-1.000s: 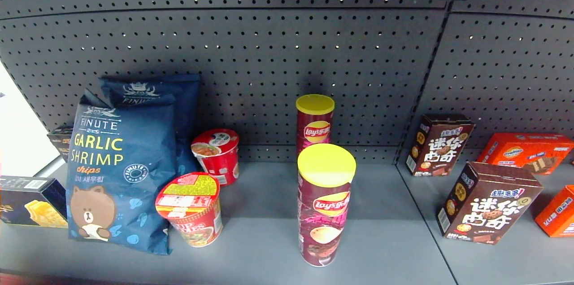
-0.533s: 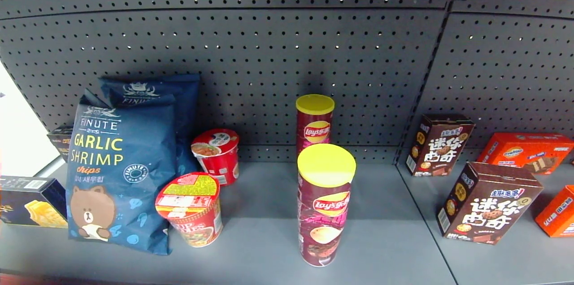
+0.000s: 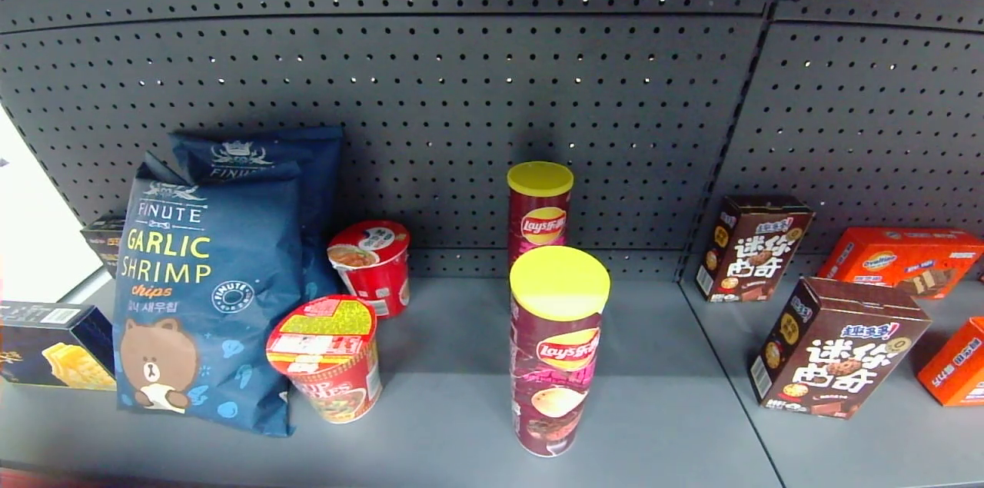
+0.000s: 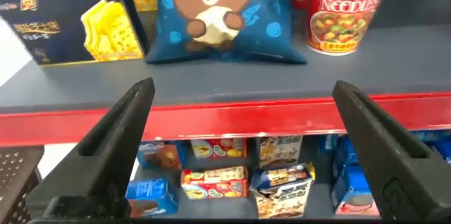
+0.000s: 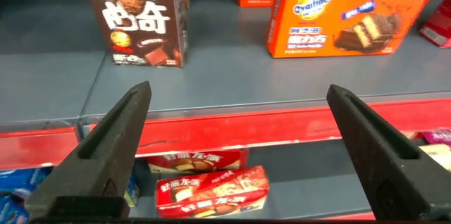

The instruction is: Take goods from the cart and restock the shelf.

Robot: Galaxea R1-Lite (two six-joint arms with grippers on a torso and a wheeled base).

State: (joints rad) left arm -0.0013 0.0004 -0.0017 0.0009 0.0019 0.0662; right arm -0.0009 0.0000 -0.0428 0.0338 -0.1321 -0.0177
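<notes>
Shelf [image 3: 661, 411] is right in front of you: blue chip bags [image 3: 204, 303] on its left, brown boxes [image 3: 838, 350] right, two chip cans [image 3: 557, 350] one behind the other mid-shelf, cup noodles [image 3: 327, 357] beside the bags. Your left end effector [image 4: 243, 86] and right end effector [image 5: 239, 89] both gape apart, empty, near its red front edge [image 4: 232, 115].

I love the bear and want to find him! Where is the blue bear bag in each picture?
Head view: the blue bear bag stands at the left of the shelf.
Left wrist view: the bag's lower part, with the bear, on the shelf.
Right wrist view: it faces a brown cookie box farther right along the shelf.
Landmark: the noodle cup beside the bag.
</notes>
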